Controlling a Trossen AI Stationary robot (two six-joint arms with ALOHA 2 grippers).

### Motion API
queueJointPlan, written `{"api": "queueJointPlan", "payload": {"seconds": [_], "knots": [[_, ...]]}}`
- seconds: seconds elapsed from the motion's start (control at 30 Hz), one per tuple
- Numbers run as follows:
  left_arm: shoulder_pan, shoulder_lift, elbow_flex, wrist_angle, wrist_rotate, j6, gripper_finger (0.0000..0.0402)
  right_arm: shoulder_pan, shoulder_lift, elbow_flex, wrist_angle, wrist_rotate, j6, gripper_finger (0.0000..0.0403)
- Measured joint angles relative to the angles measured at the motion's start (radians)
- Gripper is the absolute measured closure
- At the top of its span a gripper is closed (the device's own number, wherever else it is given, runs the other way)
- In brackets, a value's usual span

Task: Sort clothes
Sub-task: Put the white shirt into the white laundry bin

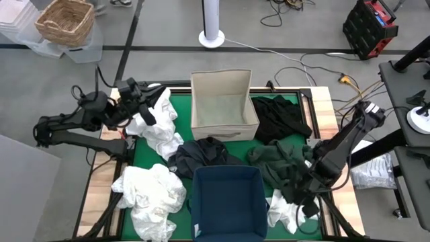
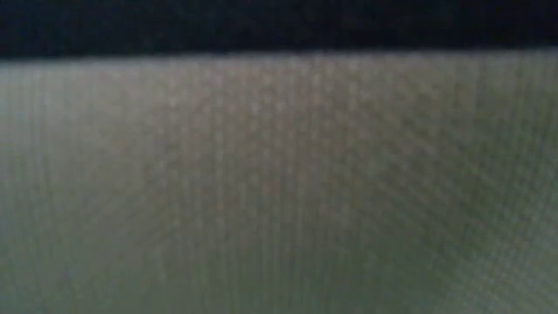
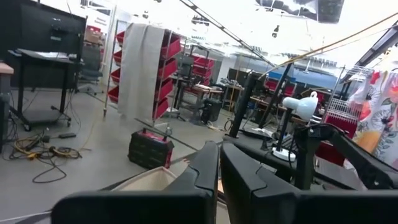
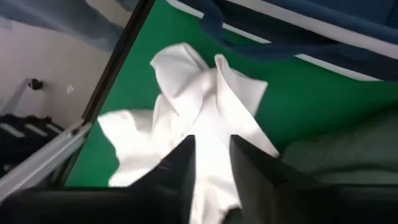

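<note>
Clothes lie on the green mat: a white garment (image 1: 160, 124) at the far left, another white one (image 1: 149, 191) near left, a black one (image 1: 201, 153) in the middle, a black one (image 1: 281, 117) far right, and a dark olive one (image 1: 285, 165) on the right. My left gripper (image 1: 143, 107) (image 3: 219, 177) is shut beside the far-left white garment, fingers level, pointing at the room. My right gripper (image 1: 306, 195) (image 4: 211, 171) is low at the near right, partly open above a small white garment (image 1: 282, 210) (image 4: 199, 99). My left gripper: I cannot tell whether it touches the white garment beside it; no cloth shows between its fingers. My right gripper holds no cloth between its two fingers (image 4: 183, 165), slanting down from the right. The small white garment lies spread on the mat.
A beige fabric box (image 1: 224, 107) stands open at the far middle. A navy blue bin (image 1: 227, 202) stands at the near middle, close to my right gripper. Blurred fabric fills the low view. The table's wooden rim (image 1: 341, 195) runs close by the right arm.
</note>
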Motion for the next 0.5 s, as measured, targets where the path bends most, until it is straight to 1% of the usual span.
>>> {"api": "queueJointPlan", "payload": {"seconds": [0.1,0.27,0.4,0.5], "knots": [[0.000,0.010,0.000,0.000,0.000,-0.008,0.0402,0.000,0.033,-0.019,0.065,0.009,-0.015,0.0255],[0.000,0.018,0.000,0.000,0.000,-0.008,0.0402,0.005,0.087,-0.044,0.110,0.010,-0.005,0.0188],[0.000,0.011,0.000,0.000,0.001,-0.012,0.0402,0.022,0.114,-0.069,0.138,0.010,0.017,0.0151],[0.000,0.004,0.000,0.000,0.000,-0.014,0.0402,0.031,0.140,-0.086,0.177,0.010,0.019,0.0134]]}}
